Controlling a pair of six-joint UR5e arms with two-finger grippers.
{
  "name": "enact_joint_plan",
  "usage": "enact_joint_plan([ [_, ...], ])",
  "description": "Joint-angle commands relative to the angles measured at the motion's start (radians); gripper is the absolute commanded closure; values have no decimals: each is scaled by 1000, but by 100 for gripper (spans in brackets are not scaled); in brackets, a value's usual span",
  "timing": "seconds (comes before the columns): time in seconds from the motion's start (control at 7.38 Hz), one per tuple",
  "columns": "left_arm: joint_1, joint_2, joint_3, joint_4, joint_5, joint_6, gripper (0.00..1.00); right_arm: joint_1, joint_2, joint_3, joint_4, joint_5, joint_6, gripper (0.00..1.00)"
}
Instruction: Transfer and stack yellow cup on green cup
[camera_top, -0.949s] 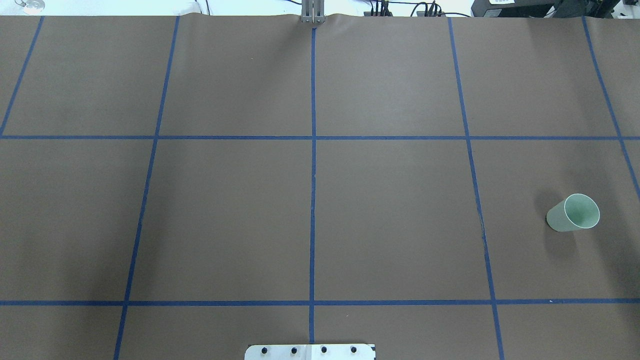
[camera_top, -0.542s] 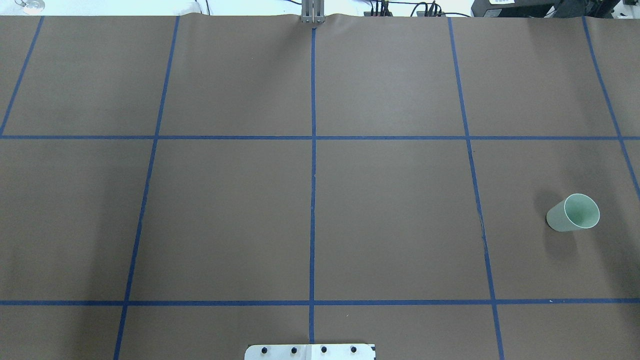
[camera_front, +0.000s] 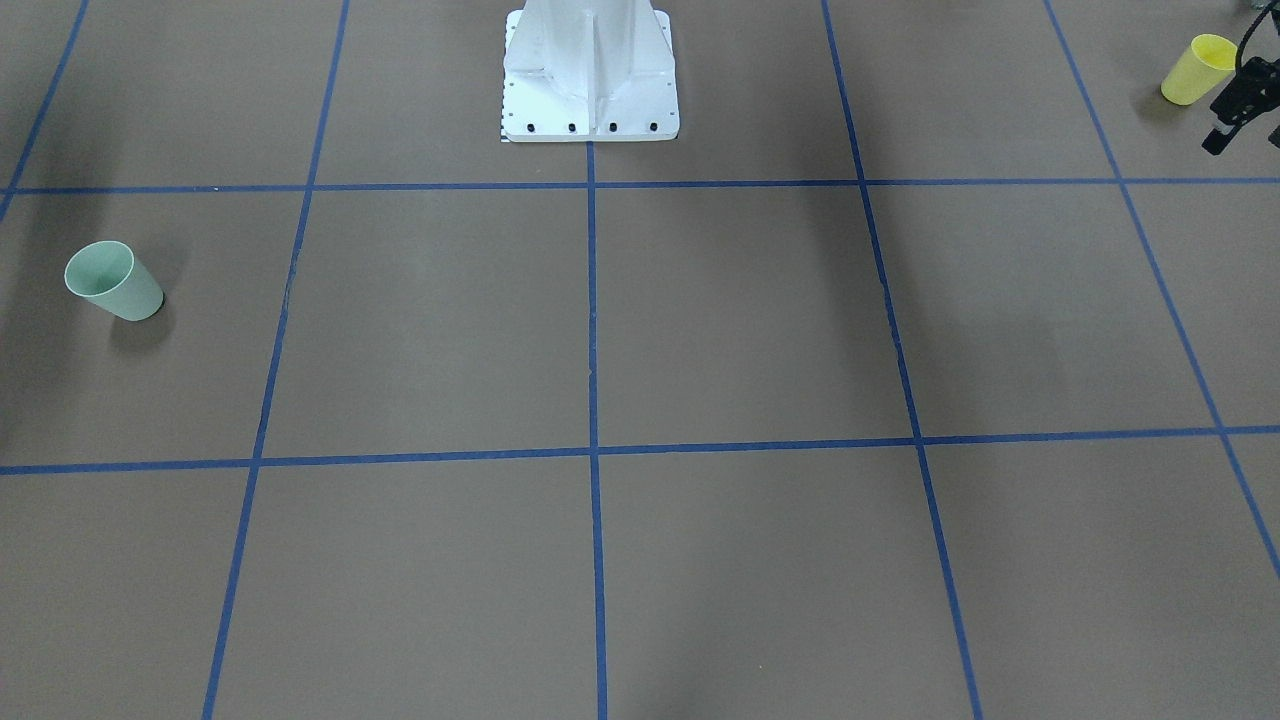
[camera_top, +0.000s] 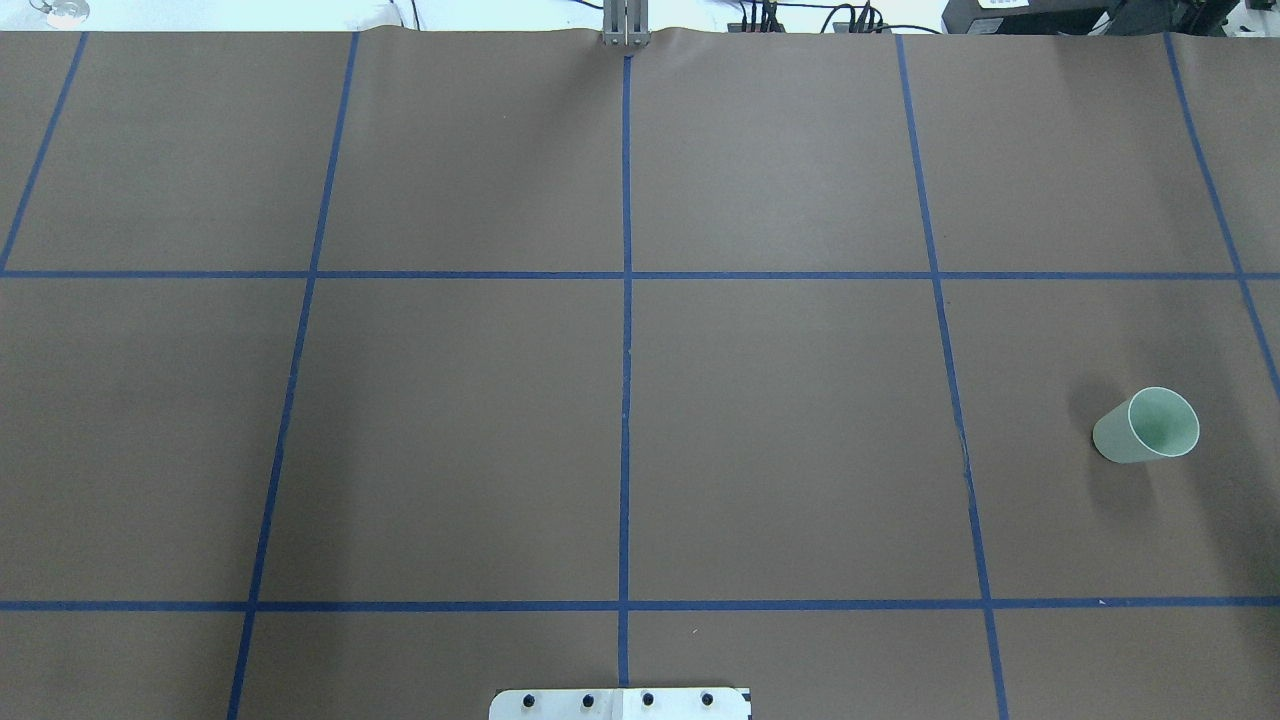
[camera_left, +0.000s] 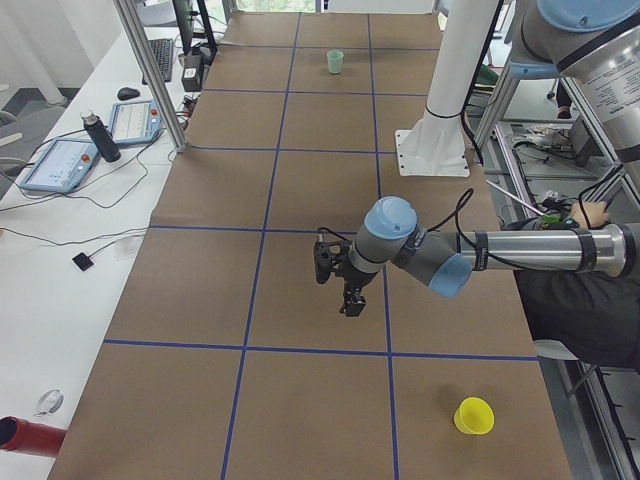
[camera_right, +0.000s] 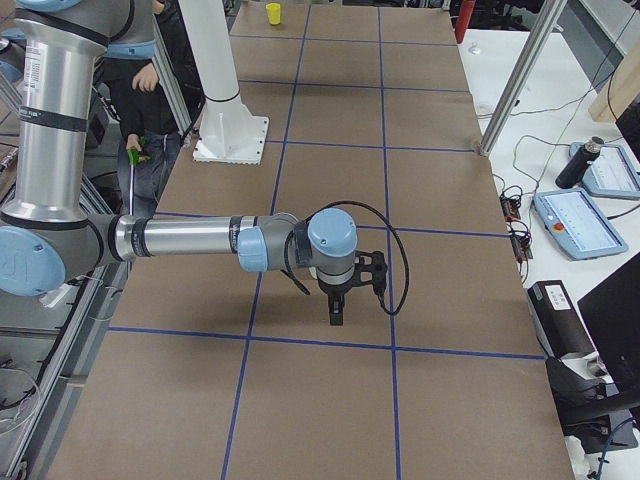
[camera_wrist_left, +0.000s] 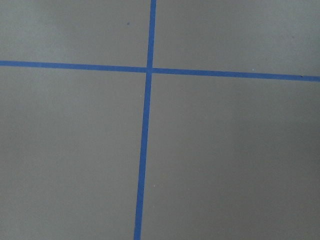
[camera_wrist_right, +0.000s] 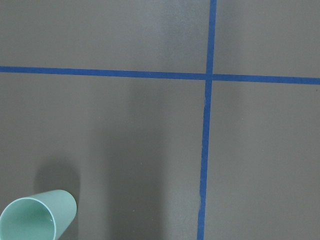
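The yellow cup (camera_front: 1198, 68) stands upright, mouth up, near the table's end on my left side, also seen in the exterior left view (camera_left: 473, 415) and the exterior right view (camera_right: 273, 13). The green cup (camera_top: 1146, 426) stands upright at the opposite end (camera_front: 113, 281), and sits low left in the right wrist view (camera_wrist_right: 37, 217). My left gripper (camera_front: 1218, 138) hangs above the table a little way from the yellow cup, holding nothing; it is open. My right gripper (camera_right: 335, 312) hovers over bare table; it is open.
The white robot pedestal (camera_front: 590, 80) stands at the table's near-middle edge. Blue tape lines (camera_top: 625, 400) grid the brown table cover. A side bench holds tablets and a dark bottle (camera_left: 100, 135). A person (camera_right: 150, 100) is beside the robot base.
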Motion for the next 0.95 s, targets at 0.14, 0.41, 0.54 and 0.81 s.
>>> enact_joint_plan([
  [0.14, 57, 9, -93, 131, 25, -101, 0, 3, -1, -3, 0, -6, -2, 1],
  [0.41, 71, 3, -257, 468, 181, -101, 0, 4, 0, -11, 2, -8, -2, 1],
  [0.54, 75, -4, -308, 571, 203, -100, 0, 4, 2, -12, 3, -8, -3, 1],
  [0.81, 85, 2, -319, 646, 309, -101, 0, 4, 0, -12, 5, -8, -3, 1],
])
